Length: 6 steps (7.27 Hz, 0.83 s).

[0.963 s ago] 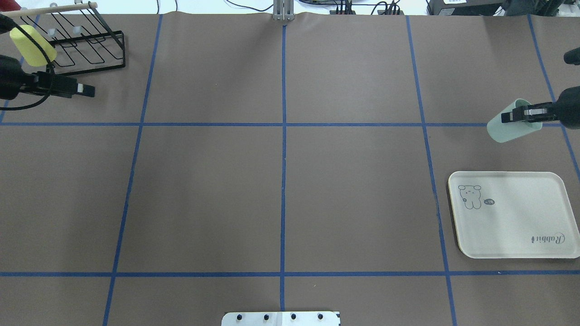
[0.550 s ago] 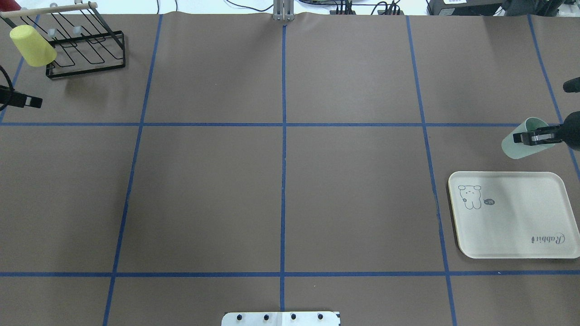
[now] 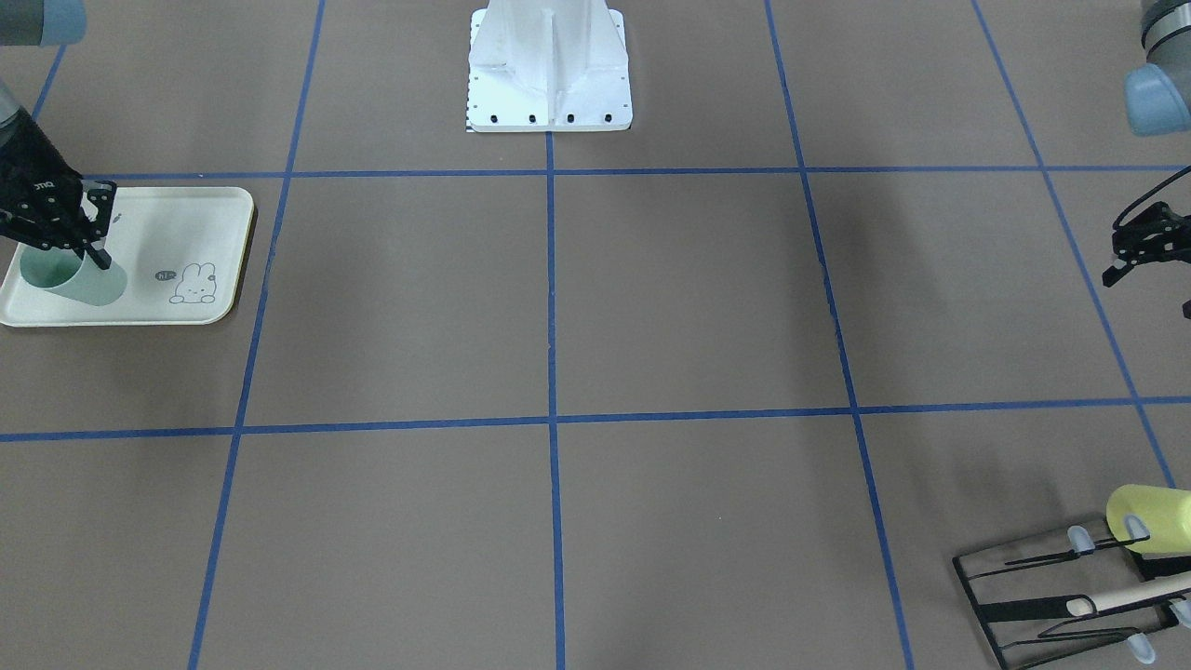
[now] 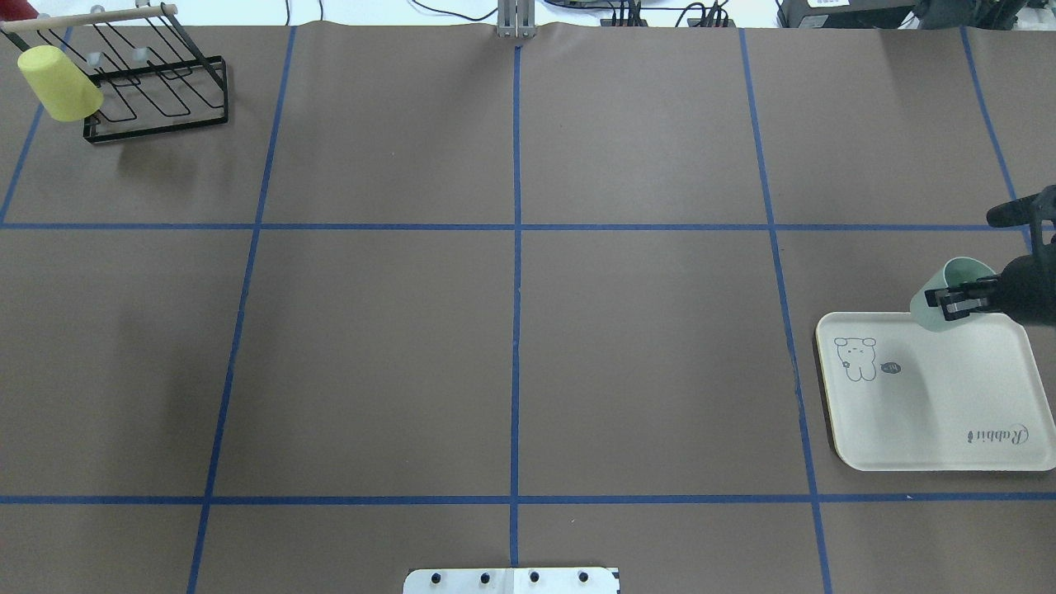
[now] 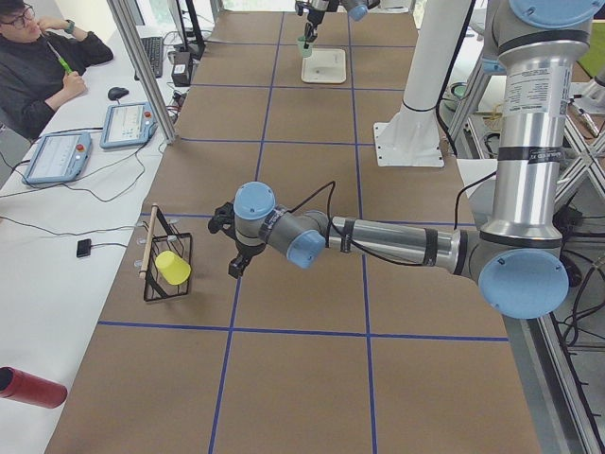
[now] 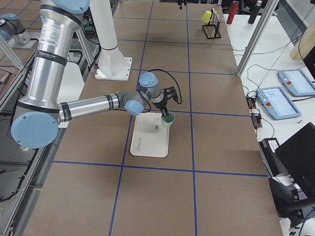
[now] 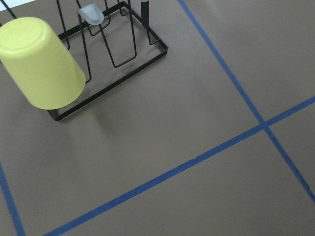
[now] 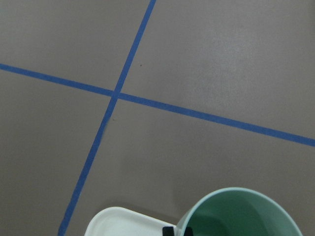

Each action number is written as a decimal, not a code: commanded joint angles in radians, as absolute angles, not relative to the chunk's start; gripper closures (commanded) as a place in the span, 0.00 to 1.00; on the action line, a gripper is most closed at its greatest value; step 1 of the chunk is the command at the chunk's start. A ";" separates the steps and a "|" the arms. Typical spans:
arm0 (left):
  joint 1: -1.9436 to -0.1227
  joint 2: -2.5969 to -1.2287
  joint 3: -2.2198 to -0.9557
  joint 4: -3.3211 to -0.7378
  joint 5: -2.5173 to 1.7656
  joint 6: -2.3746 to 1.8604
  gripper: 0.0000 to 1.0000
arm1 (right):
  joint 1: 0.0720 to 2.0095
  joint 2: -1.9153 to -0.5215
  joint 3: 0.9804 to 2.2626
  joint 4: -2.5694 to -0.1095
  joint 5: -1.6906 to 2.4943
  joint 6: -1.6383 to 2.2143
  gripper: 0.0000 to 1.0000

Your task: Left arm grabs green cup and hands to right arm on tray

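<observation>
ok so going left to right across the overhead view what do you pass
yellow-green cup → black wire rack → white base plate → cream rabbit tray; the green cup in the right gripper overlaps the tray, so it's left out

The left gripper (image 3: pixel 1130 249) is at the front view's right edge, and its jaws are open. At the tray's (image 4: pixel 932 412) far edge, the right gripper (image 4: pixel 945 303) hides part of the cup (image 4: pixel 924 315). Whether the cup touches the tray is unclear.
</observation>
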State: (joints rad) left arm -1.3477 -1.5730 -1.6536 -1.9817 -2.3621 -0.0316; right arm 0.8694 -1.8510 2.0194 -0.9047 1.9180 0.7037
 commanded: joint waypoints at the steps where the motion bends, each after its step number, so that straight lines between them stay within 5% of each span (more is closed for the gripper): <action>1: -1.362 -1.574 -1.666 -1.840 -2.362 0.021 0.00 | 0.824 -1.888 2.048 -0.917 1.878 0.707 1.00; 6: -1.364 -1.569 -1.667 -1.838 -2.364 0.021 0.00 | 0.730 -1.891 2.042 -0.916 1.786 0.718 1.00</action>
